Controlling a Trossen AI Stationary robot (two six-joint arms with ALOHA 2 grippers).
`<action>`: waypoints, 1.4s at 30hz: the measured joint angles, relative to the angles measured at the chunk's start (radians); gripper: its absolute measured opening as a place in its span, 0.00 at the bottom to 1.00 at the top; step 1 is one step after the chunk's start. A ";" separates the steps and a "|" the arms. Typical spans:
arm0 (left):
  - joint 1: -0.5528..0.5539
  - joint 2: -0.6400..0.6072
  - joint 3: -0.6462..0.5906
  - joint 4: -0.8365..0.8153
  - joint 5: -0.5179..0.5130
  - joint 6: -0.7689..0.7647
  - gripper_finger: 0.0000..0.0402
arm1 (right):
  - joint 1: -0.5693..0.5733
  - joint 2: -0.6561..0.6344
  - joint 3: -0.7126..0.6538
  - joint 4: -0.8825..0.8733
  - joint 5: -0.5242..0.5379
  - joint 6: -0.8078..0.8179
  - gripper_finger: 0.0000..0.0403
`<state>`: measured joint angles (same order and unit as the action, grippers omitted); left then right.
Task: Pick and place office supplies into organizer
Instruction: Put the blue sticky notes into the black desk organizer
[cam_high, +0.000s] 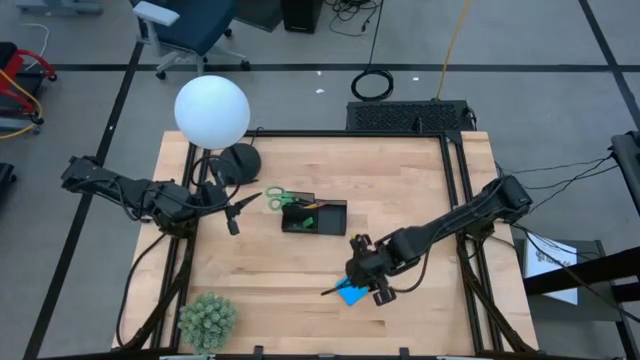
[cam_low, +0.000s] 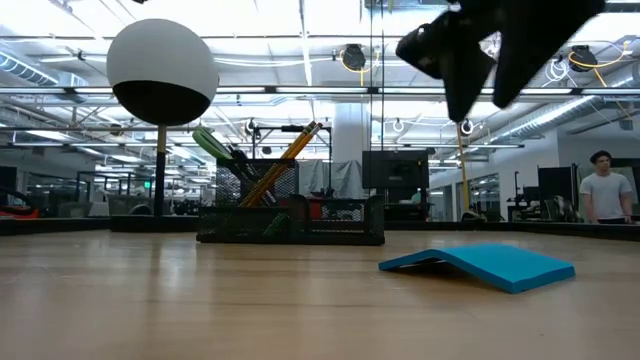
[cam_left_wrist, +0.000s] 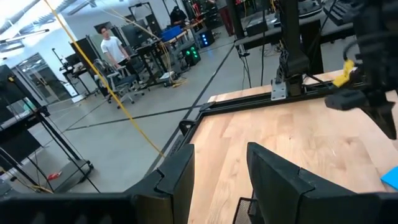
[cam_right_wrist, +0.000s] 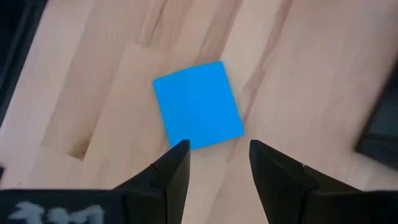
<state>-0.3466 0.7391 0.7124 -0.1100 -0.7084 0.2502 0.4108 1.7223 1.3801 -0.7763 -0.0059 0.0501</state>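
Pale wooden tabletop (cam_high: 300, 270) under bright lab lighting. Black mesh organizer tray (cam_high: 314, 217) sits mid-table, holding green-handled scissors (cam_high: 282, 199) and orange pencils (cam_low: 285, 160) leaning in its tall section. Right gripper (cam_right_wrist: 214, 165) hovers directly over the blue square pad (cam_right_wrist: 198, 106), fingers apart, nothing held; pad lies flat, one edge lifted. Left gripper (cam_left_wrist: 217, 177) waits open beside the organizer.

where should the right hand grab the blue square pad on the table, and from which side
Take the flat blue square pad by two opposite edges, coming straight down from above. It lies on the wooden table, one end slightly raised in the low view, and the open right hand hovers over its near edge.
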 joint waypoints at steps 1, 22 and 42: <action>0.000 0.000 0.000 0.000 0.000 0.001 0.38 | 0.004 0.013 0.002 -0.005 -0.001 0.003 0.39; 0.000 0.000 0.000 -0.002 0.000 -0.001 0.38 | 0.017 0.059 0.027 -0.009 -0.033 -0.024 0.47; 0.000 0.000 0.000 -0.003 0.001 -0.001 0.38 | 0.023 0.111 0.027 0.061 -0.008 -0.112 0.84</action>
<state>-0.3466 0.7391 0.7120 -0.1135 -0.7078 0.2493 0.4339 1.8333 1.4071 -0.7155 -0.0135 -0.0623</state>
